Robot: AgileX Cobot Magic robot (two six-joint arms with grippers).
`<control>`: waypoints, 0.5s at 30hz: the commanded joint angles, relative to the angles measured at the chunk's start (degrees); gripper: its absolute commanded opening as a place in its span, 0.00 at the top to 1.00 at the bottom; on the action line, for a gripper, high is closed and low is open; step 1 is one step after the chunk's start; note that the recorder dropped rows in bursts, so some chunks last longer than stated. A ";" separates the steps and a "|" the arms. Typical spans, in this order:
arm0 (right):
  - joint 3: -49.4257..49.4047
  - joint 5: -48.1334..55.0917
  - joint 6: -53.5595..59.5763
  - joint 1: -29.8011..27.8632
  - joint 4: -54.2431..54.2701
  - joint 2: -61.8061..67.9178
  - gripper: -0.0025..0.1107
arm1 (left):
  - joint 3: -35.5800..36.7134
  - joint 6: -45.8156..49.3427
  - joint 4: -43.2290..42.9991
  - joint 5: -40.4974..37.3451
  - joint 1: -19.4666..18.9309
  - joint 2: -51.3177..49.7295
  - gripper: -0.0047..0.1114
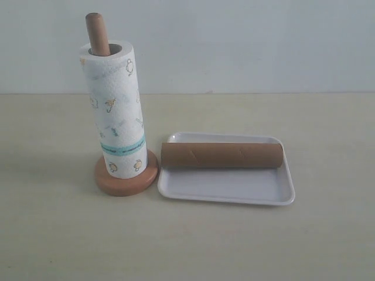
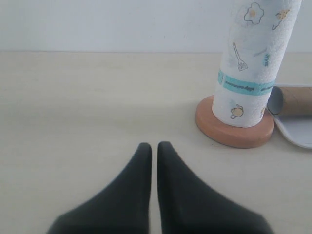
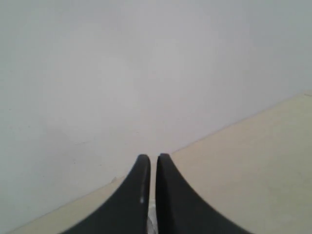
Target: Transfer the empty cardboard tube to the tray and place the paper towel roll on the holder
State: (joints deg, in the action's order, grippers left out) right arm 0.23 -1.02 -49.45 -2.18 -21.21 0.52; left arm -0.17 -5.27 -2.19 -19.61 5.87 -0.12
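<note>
The paper towel roll [image 1: 116, 114] stands upright on the wooden holder [image 1: 127, 175], with the pole's rounded top [image 1: 97, 33] sticking out above it. To its right the brown cardboard tube [image 1: 221, 155] lies on its side across the white tray [image 1: 228, 187]. Neither gripper shows in the exterior view. In the left wrist view my left gripper [image 2: 154, 145] is shut and holds nothing, some way short of the roll [image 2: 253, 63], the holder's base [image 2: 234, 132] and the tube's end [image 2: 292, 101]. My right gripper [image 3: 153, 156] is shut too, facing the wall.
The pale table top [image 1: 58, 234] runs all round the holder and tray, with a plain white wall [image 1: 234, 41] behind. A corner of the tray [image 2: 300, 134] shows at the edge of the left wrist view.
</note>
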 commanded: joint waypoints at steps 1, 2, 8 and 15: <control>-0.23 2.78 -3.18 -1.30 -0.07 -0.52 0.94 | 0.17 0.28 -0.27 0.36 -0.16 0.12 0.92; -0.23 2.51 -3.18 -1.30 -0.07 -0.52 0.94 | 0.17 0.28 -0.27 0.36 -0.16 0.12 0.92; -0.23 3.14 -3.01 -1.30 -0.07 -0.52 0.94 | 0.17 0.28 -0.27 0.36 -0.16 0.12 0.92; -0.23 10.45 0.20 -1.30 -0.07 -0.52 0.94 | 0.17 0.28 -0.27 0.36 -0.16 0.12 0.92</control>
State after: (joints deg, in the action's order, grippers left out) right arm -0.03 6.30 -51.13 -3.28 -21.07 0.29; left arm -0.17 -5.27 -2.19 -19.51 5.87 -0.12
